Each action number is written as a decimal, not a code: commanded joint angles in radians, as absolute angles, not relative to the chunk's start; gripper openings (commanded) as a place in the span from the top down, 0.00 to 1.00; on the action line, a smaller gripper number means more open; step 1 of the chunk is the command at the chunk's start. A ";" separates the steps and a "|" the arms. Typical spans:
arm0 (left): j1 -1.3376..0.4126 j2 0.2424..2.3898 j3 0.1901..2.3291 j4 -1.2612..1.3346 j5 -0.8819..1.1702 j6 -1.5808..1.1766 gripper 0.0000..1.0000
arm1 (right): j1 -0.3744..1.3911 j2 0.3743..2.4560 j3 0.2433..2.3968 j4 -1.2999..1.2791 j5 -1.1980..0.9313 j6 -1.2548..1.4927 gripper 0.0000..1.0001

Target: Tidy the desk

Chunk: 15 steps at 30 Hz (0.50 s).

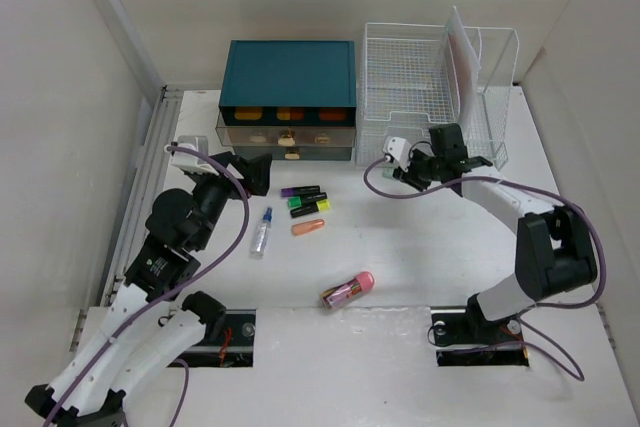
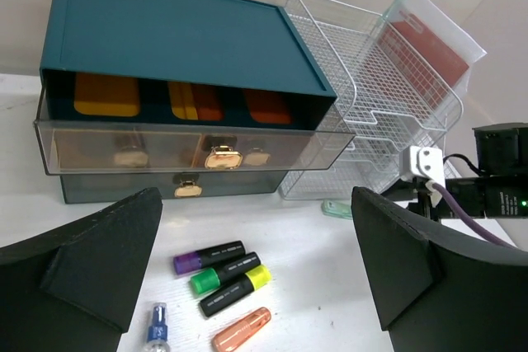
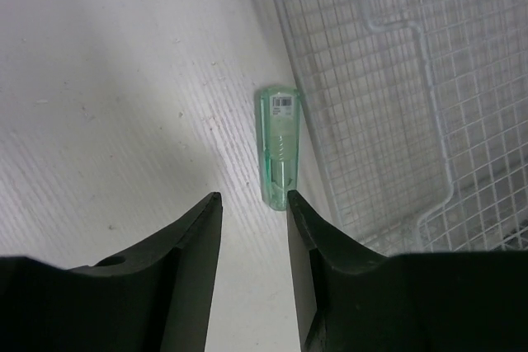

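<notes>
The white desk [image 1: 420,247] holds a loose group of purple [image 1: 299,191], green [image 1: 303,201] and yellow [image 1: 311,209] highlighters, an orange cap [image 1: 308,228], a small spray bottle [image 1: 262,231] and a pink-capped item [image 1: 348,289]. My left gripper [image 1: 250,172] is wide open and empty, just in front of the drawer box. In its wrist view [image 2: 256,195] the highlighters [image 2: 223,271] lie below it. My right gripper [image 1: 395,169] is open and empty by the rack's front left corner. In its wrist view [image 3: 253,197] a clear green tube [image 3: 279,146] lies just ahead, its near end by the right fingertip [image 3: 290,197].
A teal drawer box [image 1: 290,75] stands at the back, its clear upper drawer [image 2: 190,147] pulled out. A white wire rack [image 1: 430,87] stands to its right with a sheet leaning in it. The green tube also shows in the left wrist view [image 2: 337,208]. Walls enclose the desk.
</notes>
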<state>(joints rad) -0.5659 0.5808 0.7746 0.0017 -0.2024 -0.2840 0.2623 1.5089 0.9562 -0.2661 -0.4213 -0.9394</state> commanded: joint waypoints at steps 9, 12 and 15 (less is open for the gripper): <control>-0.568 0.561 0.756 0.048 -0.183 -0.259 0.01 | 0.350 1.569 0.969 -0.235 -0.258 -0.782 0.55; -0.568 0.571 0.756 0.048 -0.183 -0.259 0.01 | 0.386 1.591 0.969 -0.225 -0.160 -0.746 0.55; -0.568 0.571 0.756 0.048 -0.192 -0.259 0.01 | 0.408 1.611 0.979 -0.213 -0.068 -0.688 0.55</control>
